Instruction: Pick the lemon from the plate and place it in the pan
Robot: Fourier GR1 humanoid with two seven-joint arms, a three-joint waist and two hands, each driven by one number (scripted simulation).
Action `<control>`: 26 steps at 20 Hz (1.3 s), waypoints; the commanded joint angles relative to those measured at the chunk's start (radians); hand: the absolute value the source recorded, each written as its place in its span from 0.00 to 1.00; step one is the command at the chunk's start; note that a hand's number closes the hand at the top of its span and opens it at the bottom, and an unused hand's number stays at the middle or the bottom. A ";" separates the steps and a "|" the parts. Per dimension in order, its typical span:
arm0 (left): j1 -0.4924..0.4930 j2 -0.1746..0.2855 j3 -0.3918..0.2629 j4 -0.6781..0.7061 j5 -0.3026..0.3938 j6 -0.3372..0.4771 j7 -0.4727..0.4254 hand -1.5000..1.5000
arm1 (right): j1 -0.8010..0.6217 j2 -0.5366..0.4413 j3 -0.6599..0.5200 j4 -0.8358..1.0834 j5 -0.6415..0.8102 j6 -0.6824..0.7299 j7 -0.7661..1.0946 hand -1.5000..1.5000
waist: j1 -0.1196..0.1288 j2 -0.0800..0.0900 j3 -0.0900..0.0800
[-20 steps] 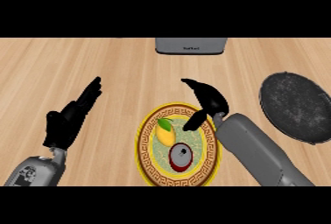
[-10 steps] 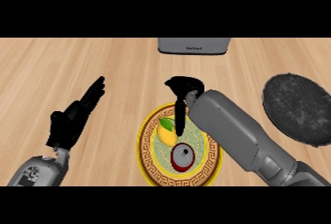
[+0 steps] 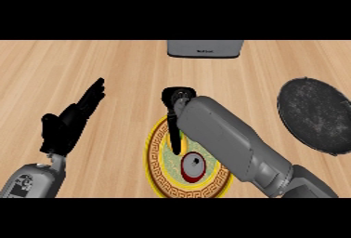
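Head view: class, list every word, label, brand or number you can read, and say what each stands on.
Grey appliance at the counter's far edge: one small dark marking on its front, too blurred to read.
Plate: a patterned rim only, no writing.
Pan: no text visible.

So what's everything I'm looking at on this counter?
Counter: one, light wood, fills the view.
Grey appliance: one, grey, far edge, centre.
Pan: one, dark and speckled, right side.
Plate: one, yellow patterned rim, greenish centre, near middle.
Red round item: one, red with pale top, on the plate.
Lemon: not visible; possibly hidden under the right hand.
Left hand: one, black, open, resting at left.
Right hand: one, black, over the plate's far rim.
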 commanded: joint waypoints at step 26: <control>0.014 -0.106 0.039 -0.030 -0.103 -0.026 0.028 0.50 | 0.154 0.017 0.212 0.027 0.093 -0.004 -0.087 1.00 | -0.008 0.002 0.001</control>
